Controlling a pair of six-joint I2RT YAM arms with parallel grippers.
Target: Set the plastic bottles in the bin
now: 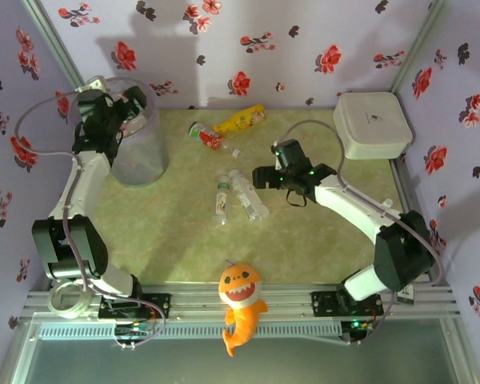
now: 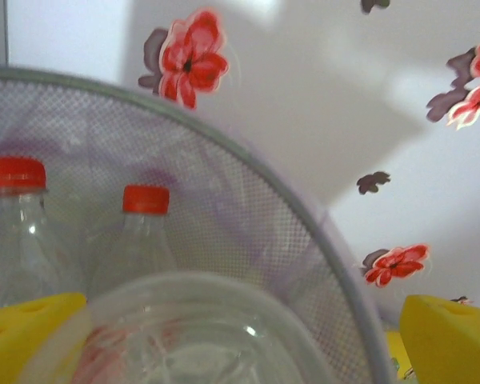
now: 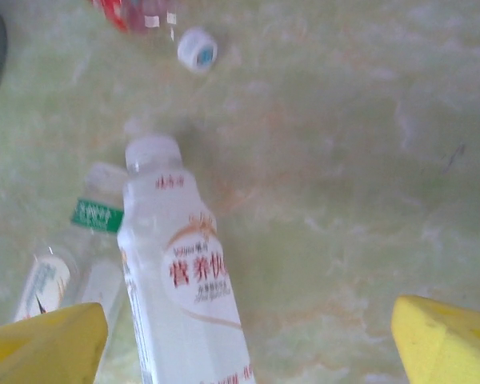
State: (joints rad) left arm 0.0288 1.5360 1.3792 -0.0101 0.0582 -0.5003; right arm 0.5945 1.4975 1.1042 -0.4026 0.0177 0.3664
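left pincer (image 2: 240,340) spread wide over bin (image 1: 140,164), 10 o'clock corner of tabletop (image 1: 320,240); red-capped bottles (image 2: 144,200) inside. right pincer (image 3: 248,340) released too, hovering above white-label bottle (image 3: 180,272) mid-tabletop. yellow bottle (image 1: 240,120) lying loose at 12 o'clock.

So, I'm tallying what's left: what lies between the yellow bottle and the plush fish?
In the top view, a small white cap, then two clear bottles side by side: the white-labelled bottle and the green-labelled bottle. Bare mat beyond.
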